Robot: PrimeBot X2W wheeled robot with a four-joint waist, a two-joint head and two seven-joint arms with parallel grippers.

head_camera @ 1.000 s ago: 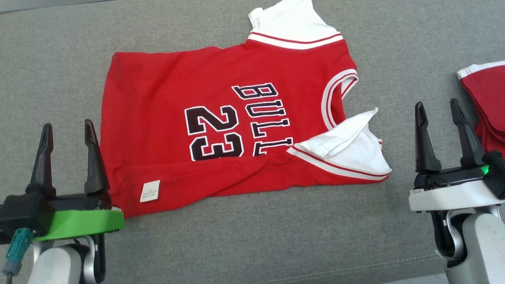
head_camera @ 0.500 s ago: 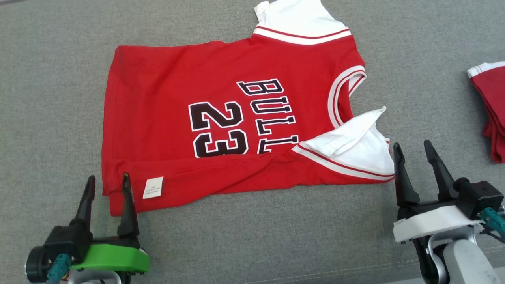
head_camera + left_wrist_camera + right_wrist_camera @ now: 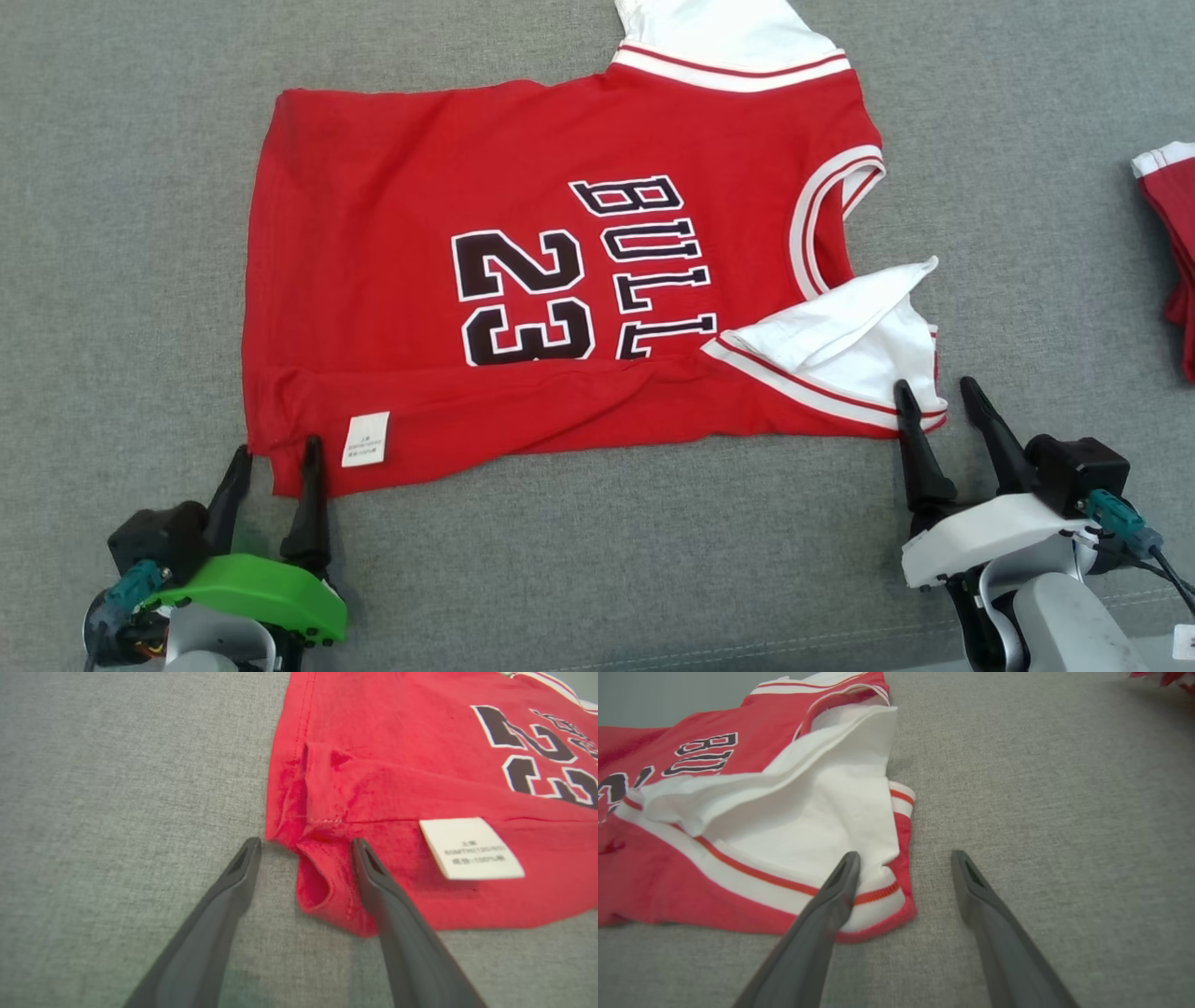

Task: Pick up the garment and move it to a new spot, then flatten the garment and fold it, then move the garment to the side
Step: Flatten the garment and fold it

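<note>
Seeing the garment (image 3: 392, 233), a red jersey, lying spread out on the grey fabric surface (image 3: 597, 569), print side up, black "23" (image 3: 523, 299) and "BULL" lettering (image 3: 649, 266) reading sideways. Garment's near long edge is folded over onto itself as a strip, with a white care label (image 3: 366, 439) on that strip close to the hem end. Not fully flat: hem corner is bunched and puckered in the left wrist view, and the near white sleeve (image 3: 840, 336) is flipped up over the garment's body with a loose fold. On the garment's opposite edge the far white sleeve (image 3: 719, 28) sticks out, cut by the frame. At the garment's near hem corner sits the left gripper (image 3: 278, 446), jaws spread wide, nothing held; corner lies in the gap, one finger over red cloth just beside the label, the other over bare grey off the garment's edge. Cannot tell if the tips touch the cloth. At the garment's near sleeve cuff sits the right gripper (image 3: 934, 383), jaws likewise wide apart and empty; one finger overlaps the white cuff with its red stripe, the other is over bare grey just past the garment's shoulder end. Contact there unclear too. A second red garment (image 3: 1176, 243) with white trim lies well apart from the garment, beyond its collar end.
</note>
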